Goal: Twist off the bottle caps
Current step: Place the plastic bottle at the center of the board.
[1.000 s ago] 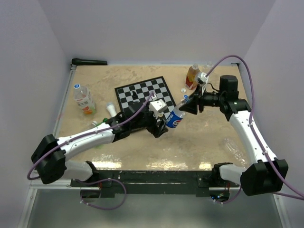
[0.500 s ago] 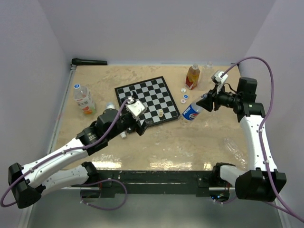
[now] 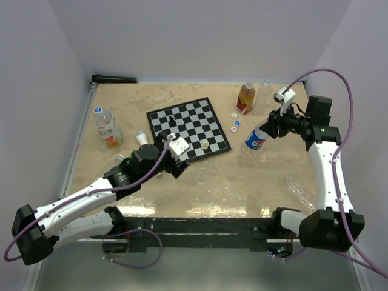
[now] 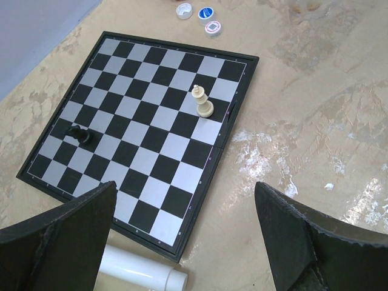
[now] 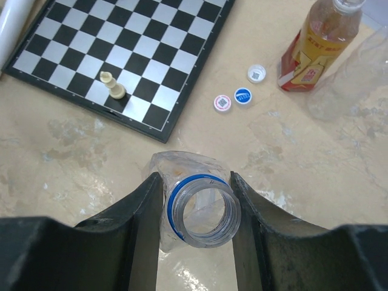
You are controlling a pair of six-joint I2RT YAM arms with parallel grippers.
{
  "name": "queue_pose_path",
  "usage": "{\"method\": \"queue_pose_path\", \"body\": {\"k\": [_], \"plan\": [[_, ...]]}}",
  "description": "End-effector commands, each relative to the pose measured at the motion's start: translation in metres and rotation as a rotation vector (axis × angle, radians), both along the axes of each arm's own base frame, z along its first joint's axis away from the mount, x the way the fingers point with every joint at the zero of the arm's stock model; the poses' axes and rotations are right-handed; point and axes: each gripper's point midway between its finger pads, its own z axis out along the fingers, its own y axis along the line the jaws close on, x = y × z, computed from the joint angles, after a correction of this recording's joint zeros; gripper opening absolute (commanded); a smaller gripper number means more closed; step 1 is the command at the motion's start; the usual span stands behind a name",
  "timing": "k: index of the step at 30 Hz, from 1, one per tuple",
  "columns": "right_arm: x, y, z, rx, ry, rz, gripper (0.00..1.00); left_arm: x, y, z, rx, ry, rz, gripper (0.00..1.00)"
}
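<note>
— Right side. What's between the jaws?
— My right gripper (image 5: 200,209) is clamped on the neck of the Pepsi bottle (image 3: 254,140), one finger on each side of the blue ring. The mouth is open, with no cap on it. I judge the neck was chosen because it is the stiff part and the body would crush. I cannot tell whether the base touches the table (image 3: 200,188).

— And the caps?
— Three loose bottle caps (image 5: 243,96) lie on the table ahead of the right jaws, beyond the bottle mouth and well apart from my fingers. One is white, one blue, one pinkish. They sit close together, just beside the orange-label bottle (image 5: 315,45), which is also open-mouthed. It reads as a drop spot for caps already off.

— Left side?
— My left gripper (image 4: 185,206) is spread wide and empty, over the near edge of the chessboard (image 4: 151,103). The same three caps are far ahead of those jaws, past the board's far corner. A white bottle (image 4: 139,270) lies under the jaws, just beside the board's edge. It is a likely next grab, but its cap end is out of this view.
</note>
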Motion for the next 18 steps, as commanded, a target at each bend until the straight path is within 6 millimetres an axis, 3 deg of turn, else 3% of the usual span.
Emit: {"method": "queue_pose_path", "body": {"k": [1, 18], "plan": [[0.013, -0.014, 0.012, -0.044, -0.045, -0.042, 0.07, 0.003, -0.001, 0.008, -0.015, -0.035, -0.006, 1.0], [0.029, -0.059, -0.004, -0.079, -0.013, -0.127, 0.08, 0.001, -0.001, 0.011, -0.019, -0.038, -0.014, 1.0]]}}
